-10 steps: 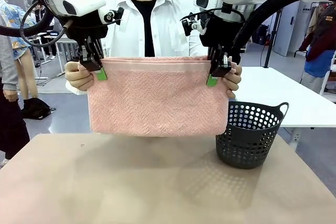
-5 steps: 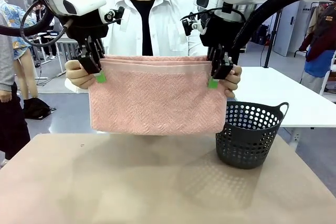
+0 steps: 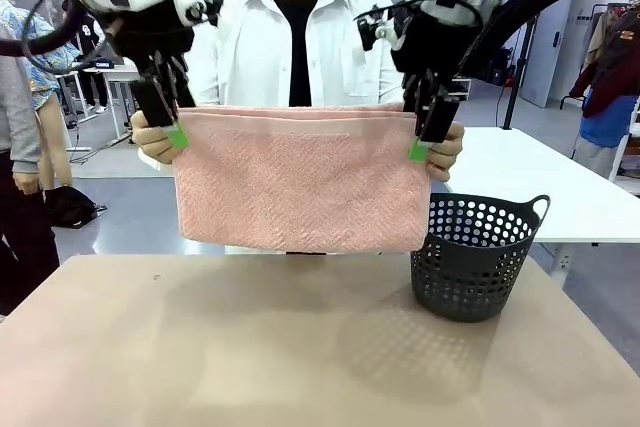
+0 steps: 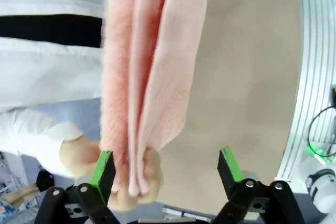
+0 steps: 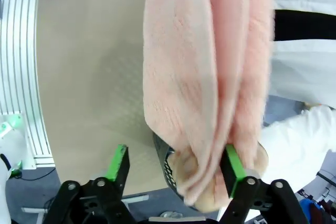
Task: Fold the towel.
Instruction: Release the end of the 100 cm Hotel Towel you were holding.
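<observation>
Folded salmon-pink terry-cloth towel hanging above the beige desk, up and left of the dark perforated plastic basket, top corners pinched by a person's hands, left jaws and right jaws released, spread wide at those corners

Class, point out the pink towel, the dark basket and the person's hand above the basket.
pink towel (image 3: 300, 187): front view, middle of hanging face.
dark basket (image 3: 470, 282): front view, perforated front wall.
person's hand (image 3: 450, 159): front view, knuckles beside towel corner.

Beige table in front, white table behind, grey floor.
</observation>
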Tool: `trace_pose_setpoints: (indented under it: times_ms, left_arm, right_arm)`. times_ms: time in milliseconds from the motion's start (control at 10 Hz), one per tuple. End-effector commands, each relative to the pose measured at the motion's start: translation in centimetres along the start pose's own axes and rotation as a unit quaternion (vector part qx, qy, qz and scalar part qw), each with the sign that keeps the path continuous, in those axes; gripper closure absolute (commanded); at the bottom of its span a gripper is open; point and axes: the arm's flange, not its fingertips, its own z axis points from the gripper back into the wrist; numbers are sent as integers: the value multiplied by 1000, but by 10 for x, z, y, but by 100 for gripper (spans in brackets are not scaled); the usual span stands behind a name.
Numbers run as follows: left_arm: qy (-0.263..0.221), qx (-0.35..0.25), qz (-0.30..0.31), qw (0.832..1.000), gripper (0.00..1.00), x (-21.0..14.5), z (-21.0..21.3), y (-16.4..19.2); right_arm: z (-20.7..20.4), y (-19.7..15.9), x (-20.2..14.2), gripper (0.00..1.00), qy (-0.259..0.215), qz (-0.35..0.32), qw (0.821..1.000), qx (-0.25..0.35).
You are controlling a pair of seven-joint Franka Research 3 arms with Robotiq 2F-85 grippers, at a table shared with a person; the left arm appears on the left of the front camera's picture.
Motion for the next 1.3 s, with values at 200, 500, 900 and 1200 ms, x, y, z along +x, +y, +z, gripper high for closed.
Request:
trace_pose_setpoints:
  times_ms: [200,500,900,1200]
  left_arm:
    - [-88,-11,74,993,0,-45,99,2]
    - [-179,1,194,964,0,-130,170,-21]
    - [-217,41,313,924,0,-218,194,-62]
    - [-226,49,339,912,0,-245,195,-71]
  right_arm:
    - [80,-10,-78,0,-90,-135,987,-4]
    - [125,8,-155,0,-136,-237,962,-14]
    - [155,40,-218,0,-164,-347,922,-47]
    - [165,48,-235,0,-158,-381,908,-72]
